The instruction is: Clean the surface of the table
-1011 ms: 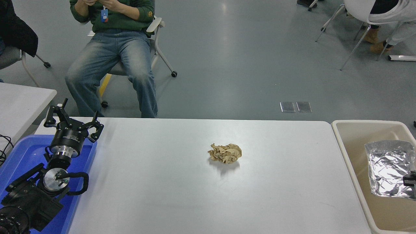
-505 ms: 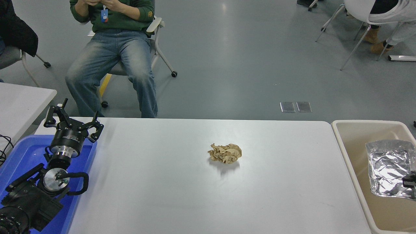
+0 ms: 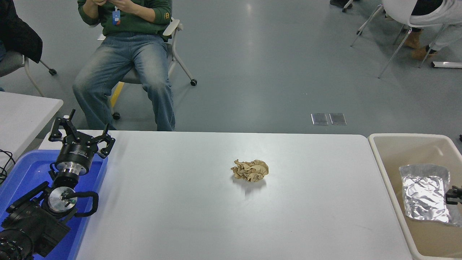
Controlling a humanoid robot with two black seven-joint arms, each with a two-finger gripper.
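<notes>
The white table surface (image 3: 187, 202) fills the middle of the view. A crumpled brown paper ball (image 3: 250, 170) lies near its centre. Into the beige bin (image 3: 382, 169) at the right falls a flat silver foil bag (image 3: 425, 193). Only a small black part of my right gripper (image 3: 454, 195) shows at the right edge, beside the foil bag; how it stands is hidden. My left gripper (image 3: 81, 136) is parked at the lower left over a blue tray (image 3: 25, 173), open and holding nothing.
A person in jeans sits on a wheeled chair (image 3: 173, 47) beyond the table's far left edge. A smaller white table (image 3: 21, 112) stands at the left. Another seated person's legs and chair (image 3: 400, 21) are at the top right.
The foil bag has dropped lower and flatter into the beige bin and shifted slightly left. The black part of the right gripper sits slightly higher. The left arm and paper ball have not moved.
</notes>
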